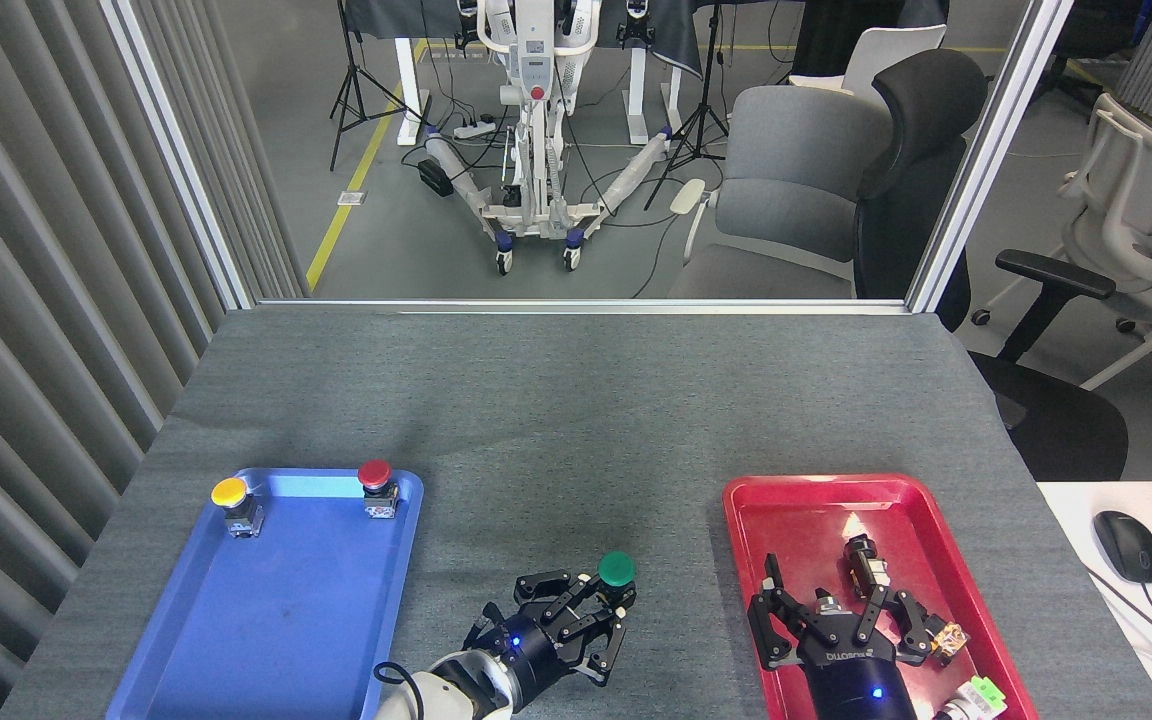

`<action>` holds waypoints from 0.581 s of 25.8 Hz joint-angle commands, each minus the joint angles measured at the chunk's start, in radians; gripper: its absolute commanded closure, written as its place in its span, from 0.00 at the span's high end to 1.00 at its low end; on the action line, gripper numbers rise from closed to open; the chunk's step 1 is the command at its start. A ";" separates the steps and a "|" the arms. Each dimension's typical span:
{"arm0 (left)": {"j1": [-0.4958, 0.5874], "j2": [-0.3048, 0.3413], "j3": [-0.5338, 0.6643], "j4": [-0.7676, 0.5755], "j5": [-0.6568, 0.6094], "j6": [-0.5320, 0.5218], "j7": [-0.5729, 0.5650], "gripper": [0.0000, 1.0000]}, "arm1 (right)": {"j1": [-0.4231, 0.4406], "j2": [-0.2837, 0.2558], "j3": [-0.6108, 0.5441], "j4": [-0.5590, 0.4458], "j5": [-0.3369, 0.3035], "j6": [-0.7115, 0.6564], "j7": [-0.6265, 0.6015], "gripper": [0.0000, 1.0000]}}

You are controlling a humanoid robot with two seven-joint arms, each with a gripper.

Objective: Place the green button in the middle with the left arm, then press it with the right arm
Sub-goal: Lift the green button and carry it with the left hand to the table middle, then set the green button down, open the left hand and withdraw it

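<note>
Fingers (591, 610) of my left gripper (596, 612): closed round the green button (617, 570), held over the grey desk (556, 420) between blue tray (276, 610) and red tray (921, 520). Step: placing. Next: set down upright, release; right gripper (836, 615), fingers spread and empty, then presses

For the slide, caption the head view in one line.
Left claw holds the green button over the grey table between blue tray and red tray.
</note>
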 commanded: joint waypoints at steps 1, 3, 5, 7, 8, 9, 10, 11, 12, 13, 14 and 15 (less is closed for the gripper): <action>0.002 0.007 -0.011 0.007 0.002 0.031 0.008 0.00 | -0.003 0.001 0.028 0.000 0.000 -0.011 0.005 0.73; 0.002 0.009 -0.009 0.012 0.000 0.034 0.008 0.09 | -0.004 0.001 0.042 0.000 0.002 -0.012 0.008 0.64; 0.002 0.006 -0.009 0.015 0.010 0.036 0.008 0.25 | -0.007 0.000 0.057 0.000 0.003 -0.012 0.010 0.51; 0.004 -0.005 -0.008 0.013 0.016 0.048 0.006 0.64 | -0.009 0.000 0.072 -0.002 0.003 -0.014 0.008 0.37; 0.004 -0.006 -0.006 0.013 0.017 0.066 0.006 0.95 | -0.012 0.000 0.079 -0.002 0.003 -0.014 0.008 0.29; 0.005 -0.006 -0.008 0.009 0.017 0.071 0.004 0.99 | -0.012 0.000 0.085 -0.002 0.003 -0.017 0.008 0.22; 0.010 -0.005 -0.011 0.009 0.017 0.068 0.004 0.99 | -0.020 0.000 0.091 -0.002 0.005 -0.023 0.008 0.16; 0.022 -0.005 -0.009 0.007 0.017 0.066 0.004 0.99 | -0.027 0.000 0.103 0.000 0.006 -0.029 0.008 0.10; 0.033 -0.005 -0.008 0.004 0.017 0.066 0.004 0.99 | -0.033 -0.002 0.117 0.000 0.006 -0.034 0.008 0.07; 0.039 -0.003 -0.008 0.001 0.017 0.066 0.004 0.99 | -0.035 0.000 0.126 0.000 0.008 -0.038 0.008 0.05; 0.042 0.000 -0.009 -0.005 0.017 0.066 0.004 0.99 | -0.038 0.000 0.134 0.000 0.008 -0.041 0.008 0.02; 0.047 0.001 -0.009 -0.014 0.017 0.066 0.004 0.99 | -0.041 0.000 0.141 0.000 0.009 -0.043 0.008 0.00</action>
